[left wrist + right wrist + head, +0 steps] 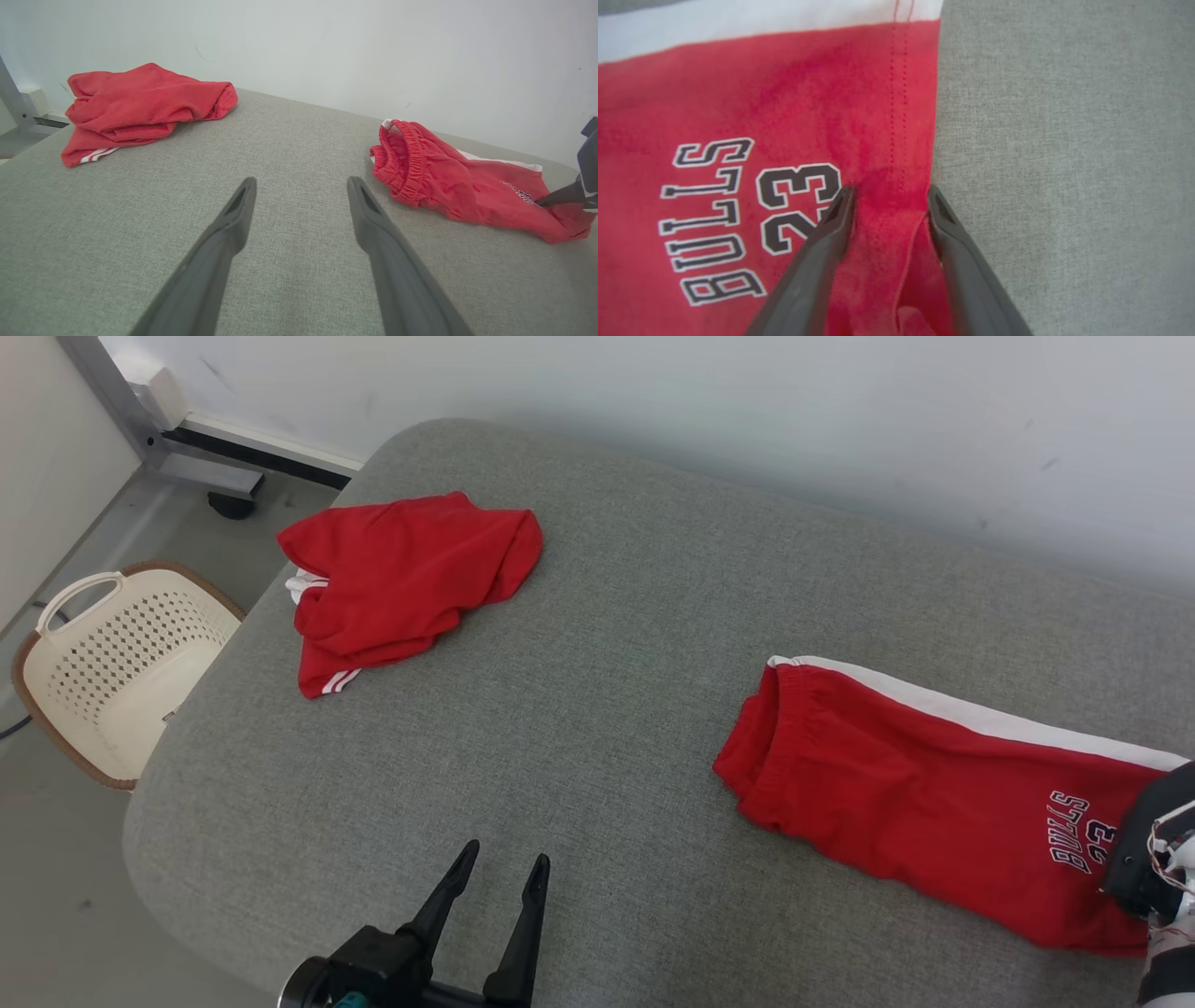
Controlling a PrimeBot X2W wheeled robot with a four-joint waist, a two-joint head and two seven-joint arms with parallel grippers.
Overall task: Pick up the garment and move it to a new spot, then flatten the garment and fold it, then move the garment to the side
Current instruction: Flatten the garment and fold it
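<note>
Grey woven upholstery (607,709) is overlaid by red shorts (934,784), white-striped, elastic-waisted; the hem is bunched between right gripper (889,193) fingers, grip unclear; left gripper (499,863) is spread wide.

From my left gripper (499,868), the grey cushion (607,709) lies bare toward twelve o'clock; a crumpled red garment (401,579) sits at eleven, the red shorts (915,784) at three.

Cream basket (112,663) on floor (56,896) beside grey table (607,709); perhaps a caster (231,505) beyond.
</note>
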